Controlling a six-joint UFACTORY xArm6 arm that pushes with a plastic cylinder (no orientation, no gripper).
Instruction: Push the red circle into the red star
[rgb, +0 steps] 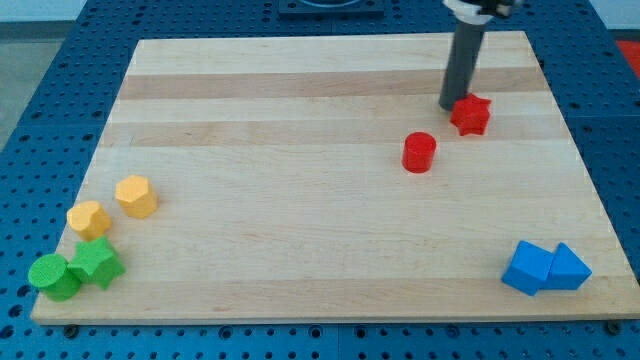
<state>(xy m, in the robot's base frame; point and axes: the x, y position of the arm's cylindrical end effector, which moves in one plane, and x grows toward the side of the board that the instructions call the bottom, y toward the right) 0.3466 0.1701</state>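
In the camera view, a pale wooden table (300, 200) sits on a blue board with holes (60, 80). The dark rod (463, 65) comes down from the view's top, and my tip (450, 107) rests on the table, touching the left side of the red star (470, 115). The robot has no jaws, only this rod, so nothing is being held.

The red circle (419, 152) stands near the red star, a little lower and to the view's left. The two are apart, not touching. My tip is above the red circle and to its right.

At the view's bottom left are two yellow blocks (113, 208), a green circle (53, 277) and a green star (97, 263). The two green blocks touch each other. At the view's bottom right, two blue blocks (545, 267) sit pressed together.
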